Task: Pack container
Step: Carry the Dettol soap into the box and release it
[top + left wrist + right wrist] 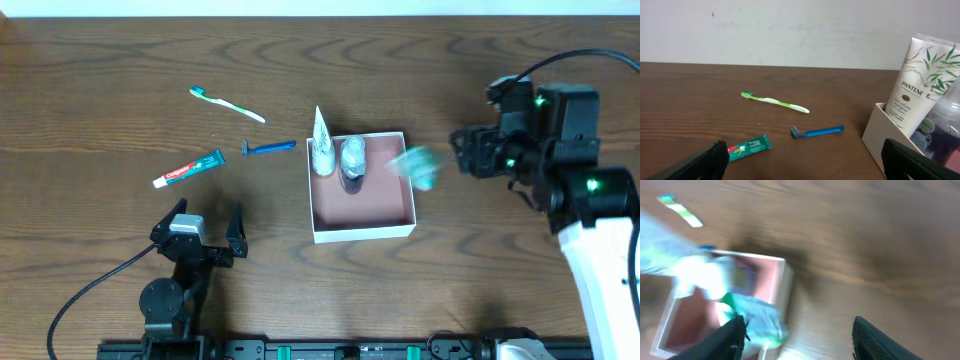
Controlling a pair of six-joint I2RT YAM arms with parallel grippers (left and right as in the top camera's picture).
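A: "Just ahead of the right pincer point(458, 152), released and wide, sat the container point(362, 232); the green packet point(415, 166) was a blur at its nearer wall."

B: "Letting go farther ahead, over the middle, looked safer."

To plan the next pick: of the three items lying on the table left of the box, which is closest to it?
The blue razor, close to the container's left wall; the toothpaste and green toothbrush lie farther left.

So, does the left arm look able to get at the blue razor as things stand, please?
Probably yes: the left gripper has its jaws open, nothing stands between it and the blue razor, and the toothpaste lies to one side.
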